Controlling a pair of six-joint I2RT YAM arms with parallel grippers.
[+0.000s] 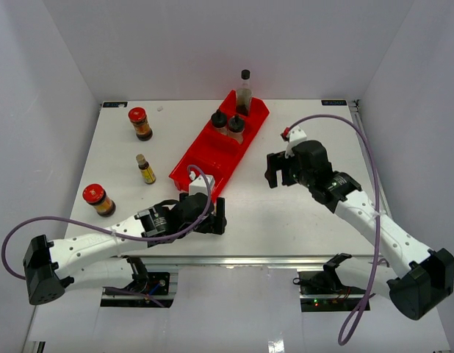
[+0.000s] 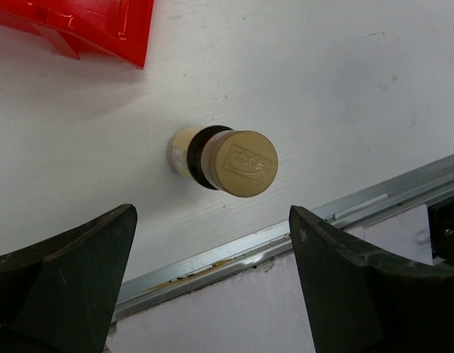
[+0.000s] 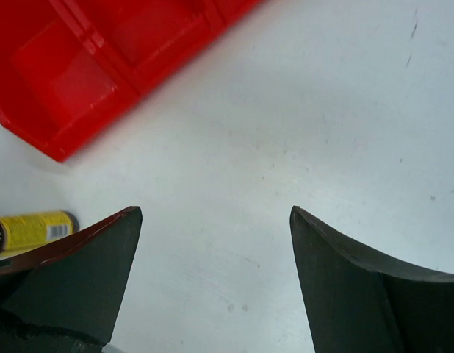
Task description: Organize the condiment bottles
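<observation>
Bench carries red tray. Its far compartments hold three: tall clear bottle and two shakers. Four remain outside.

Left hand, fingers apart, hovers over slim yellow-labelled bottle off tray's near end. Right hand apart, empty, right of tray.

Two red-lidded jars and second slim bottle left of tray.

White table, red tray, red-lidded jars, yellow-labelled bottle
</observation>
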